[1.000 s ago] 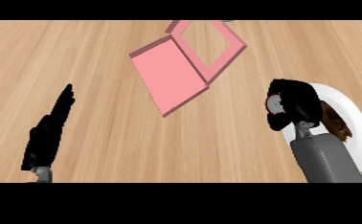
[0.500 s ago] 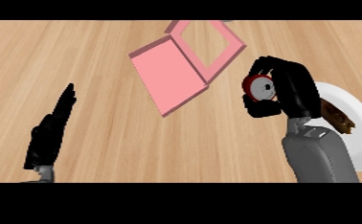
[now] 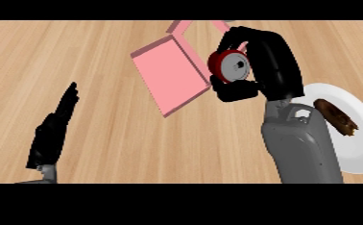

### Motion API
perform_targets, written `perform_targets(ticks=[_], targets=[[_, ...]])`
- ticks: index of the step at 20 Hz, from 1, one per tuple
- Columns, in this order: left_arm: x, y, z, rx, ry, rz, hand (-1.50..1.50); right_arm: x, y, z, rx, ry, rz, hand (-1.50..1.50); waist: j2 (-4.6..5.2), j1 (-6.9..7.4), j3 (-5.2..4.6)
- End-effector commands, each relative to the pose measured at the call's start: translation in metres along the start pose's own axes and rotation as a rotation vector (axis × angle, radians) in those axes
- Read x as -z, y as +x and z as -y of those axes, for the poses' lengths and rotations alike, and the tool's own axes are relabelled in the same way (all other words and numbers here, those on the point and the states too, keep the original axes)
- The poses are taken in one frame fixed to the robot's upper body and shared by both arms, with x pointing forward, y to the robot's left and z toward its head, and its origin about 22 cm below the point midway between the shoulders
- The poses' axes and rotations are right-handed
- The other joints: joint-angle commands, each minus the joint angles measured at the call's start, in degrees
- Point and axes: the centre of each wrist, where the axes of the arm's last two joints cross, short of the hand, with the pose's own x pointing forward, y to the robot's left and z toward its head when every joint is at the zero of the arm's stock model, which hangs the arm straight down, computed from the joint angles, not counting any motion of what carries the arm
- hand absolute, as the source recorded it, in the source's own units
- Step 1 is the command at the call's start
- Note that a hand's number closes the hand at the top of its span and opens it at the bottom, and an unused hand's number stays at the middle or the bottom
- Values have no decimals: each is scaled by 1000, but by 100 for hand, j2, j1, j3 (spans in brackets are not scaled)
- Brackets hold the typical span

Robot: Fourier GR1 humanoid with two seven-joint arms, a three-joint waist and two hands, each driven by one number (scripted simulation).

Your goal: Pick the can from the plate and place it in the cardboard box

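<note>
A red can [image 3: 228, 68] with a silver end is held in my right hand [image 3: 268, 68], whose fingers curl round it above the right side of the pink cardboard box [image 3: 170, 77]. The box lies open on the wooden counter, its flap spread to the upper right; its far part is partly hidden behind the hand. The white plate [image 3: 347, 144] sits at the right edge, partly behind my right forearm, with a brown food item [image 3: 337, 117] on it. My left hand [image 3: 53, 128] rests open at the lower left, fingers straight and pointing up.
Bare wooden counter [image 3: 106, 41] spreads on all sides of the box and between the two arms.
My right hand has lifted the can off the plate and carried it left and up, from beside the plate to over the box's right side. The left hand has stayed still.
</note>
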Motion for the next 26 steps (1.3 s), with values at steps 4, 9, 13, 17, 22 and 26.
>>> perform_targets(ticks=[4,9,13,17,22,26], targets=[[14,-13,-12,8,-24,1,0,48,46,-16,0,19,-21,150,21,34,-3],[22,15,4,11,-32,4,0,79,50,-55,-19,47,-70,150,47,126,-1],[21,16,7,21,-4,21,0,96,41,-71,-12,108,-81,150,44,116,-1],[13,7,2,-4,-35,8,0,114,47,-85,-40,137,-146,150,59,228,-3],[15,9,4,0,-45,30,0,113,16,-112,-82,175,-219,150,91,333,-4],[20,23,12,1,-66,63,0,113,0,-119,-6,154,-314,-150,133,518,-1]])
